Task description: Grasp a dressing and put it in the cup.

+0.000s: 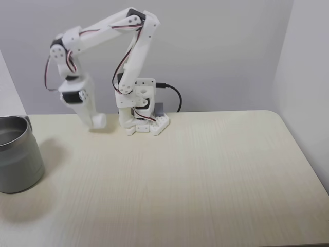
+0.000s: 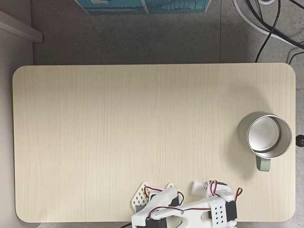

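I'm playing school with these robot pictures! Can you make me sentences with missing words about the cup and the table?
1. In the fixed view from above, the metal cup stands near the table's ___ edge.
2. Nothing lies inside the cup, so it is ___.
3. The black cable plugs into the robot arm's ___.

Missing words: right; empty; base

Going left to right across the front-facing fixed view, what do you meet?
Cup at the left edge, then the gripper hanging just above the table, then the arm's base, then the black cable.
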### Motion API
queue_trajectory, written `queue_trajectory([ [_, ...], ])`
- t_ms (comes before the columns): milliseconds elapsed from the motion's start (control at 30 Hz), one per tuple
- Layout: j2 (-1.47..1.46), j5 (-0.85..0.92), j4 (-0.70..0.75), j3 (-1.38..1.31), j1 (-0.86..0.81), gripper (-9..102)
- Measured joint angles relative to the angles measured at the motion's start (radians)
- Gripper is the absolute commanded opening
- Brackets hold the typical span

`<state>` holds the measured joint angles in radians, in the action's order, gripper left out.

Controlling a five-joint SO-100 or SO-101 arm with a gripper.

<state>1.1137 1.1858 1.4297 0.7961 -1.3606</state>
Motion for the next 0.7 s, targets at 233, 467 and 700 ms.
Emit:
queue_trajectory([
  [233,-0.101,-0.069,0.232,0.155,0.078,0],
  [467,-0.106,-0.189,0.365,0.396,0.169,0],
  [700,-0.038,-0.279,0.367,0.611,0.196,0],
])
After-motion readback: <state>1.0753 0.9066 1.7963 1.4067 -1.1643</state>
